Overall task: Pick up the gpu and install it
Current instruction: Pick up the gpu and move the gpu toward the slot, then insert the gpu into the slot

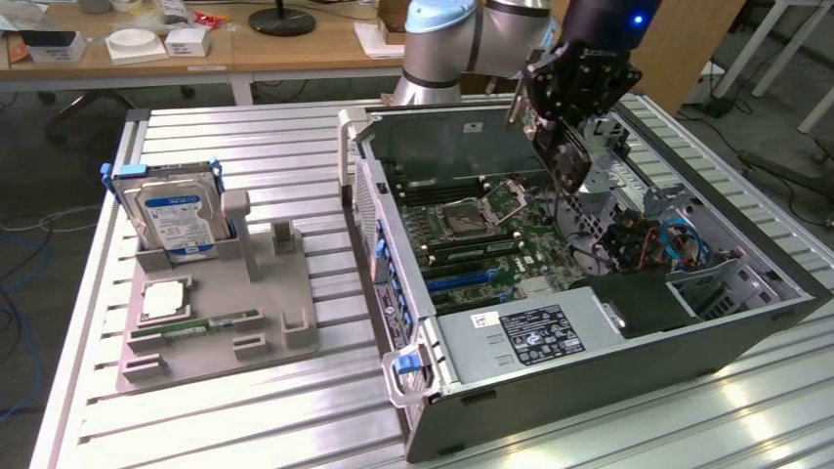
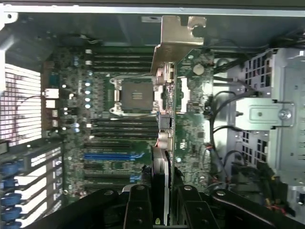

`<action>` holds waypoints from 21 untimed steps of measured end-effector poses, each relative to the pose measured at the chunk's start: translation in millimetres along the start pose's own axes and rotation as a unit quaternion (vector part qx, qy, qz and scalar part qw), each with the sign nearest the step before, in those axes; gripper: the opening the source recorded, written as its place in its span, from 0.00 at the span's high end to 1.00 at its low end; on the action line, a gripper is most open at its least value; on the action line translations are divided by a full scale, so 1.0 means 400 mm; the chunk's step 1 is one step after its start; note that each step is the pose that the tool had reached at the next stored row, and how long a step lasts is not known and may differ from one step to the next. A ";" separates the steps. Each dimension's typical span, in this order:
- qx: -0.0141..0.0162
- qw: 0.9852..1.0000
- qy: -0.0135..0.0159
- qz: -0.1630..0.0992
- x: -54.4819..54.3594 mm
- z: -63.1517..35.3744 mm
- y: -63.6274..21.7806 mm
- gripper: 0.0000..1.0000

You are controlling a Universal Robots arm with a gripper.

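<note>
In the exterior view my gripper (image 1: 563, 127) hangs over the open computer case (image 1: 521, 410), shut on the gpu (image 1: 573, 166). The dark card is held upright and points down toward the motherboard (image 1: 476, 234), still above it. In the wrist view the gpu (image 2: 163, 143) is seen edge-on between my two black fingers (image 2: 138, 205), and its silver bracket (image 2: 178, 43) is at the far end. It hovers over the board near the CPU socket (image 2: 136, 95) and beside the blue expansion slot (image 2: 107, 156).
On the exterior view's left a grey fixture (image 1: 261, 332) holds a silver hard drive (image 1: 176, 215), a square chip (image 1: 166, 298) and a green memory stick (image 1: 209, 322). Drive cages and cables (image 1: 651, 239) crowd the case's right side. The case stands on a slatted metal table (image 1: 234, 420).
</note>
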State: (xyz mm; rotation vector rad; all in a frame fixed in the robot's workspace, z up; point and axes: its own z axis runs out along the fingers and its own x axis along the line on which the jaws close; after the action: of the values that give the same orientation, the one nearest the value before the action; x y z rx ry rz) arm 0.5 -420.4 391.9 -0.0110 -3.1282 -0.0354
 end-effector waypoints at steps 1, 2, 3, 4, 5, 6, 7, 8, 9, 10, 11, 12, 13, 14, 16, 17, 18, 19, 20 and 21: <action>0.000 1.000 0.000 0.000 -0.011 0.001 0.000 0.73; 0.000 1.000 0.000 0.000 -0.023 0.002 0.000 0.73; 0.000 1.000 0.000 0.000 -0.034 0.003 0.000 0.73; 0.000 1.000 0.000 0.000 -0.045 0.004 0.000 0.73; 0.000 1.000 0.000 0.000 -0.055 0.005 0.000 0.73; 0.000 1.000 0.000 0.000 -0.060 0.005 0.000 0.73; 0.000 1.000 0.000 0.000 -0.061 0.005 0.000 0.73; 0.000 1.000 0.000 0.000 -0.060 0.005 0.000 0.73; 0.000 1.000 0.000 0.000 -0.060 0.005 0.000 0.73; 0.000 1.000 0.000 0.000 -0.060 0.005 0.000 0.73; 0.000 1.000 0.000 0.000 -0.060 0.005 0.000 0.73; 0.000 1.000 0.000 0.000 -0.060 0.005 0.000 0.73; 0.000 1.000 0.000 0.000 -0.060 0.005 0.000 0.73; 0.000 1.000 0.000 0.000 -0.060 0.005 0.000 0.73; 0.000 1.000 0.000 0.000 -0.060 0.005 0.000 0.73; 0.000 1.000 0.000 0.000 -0.060 0.005 0.000 0.73; 0.000 1.000 0.000 0.000 -0.060 0.005 0.000 0.73; 0.000 1.000 0.000 0.000 -0.060 0.005 0.000 0.73; 0.000 1.000 0.000 0.000 -0.060 0.005 0.000 0.73; 0.000 1.000 0.000 0.000 -0.060 0.005 0.000 0.73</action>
State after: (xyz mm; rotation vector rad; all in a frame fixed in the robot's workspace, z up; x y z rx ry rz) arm 24.7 -420.4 389.4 -0.0110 -3.1283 -0.0357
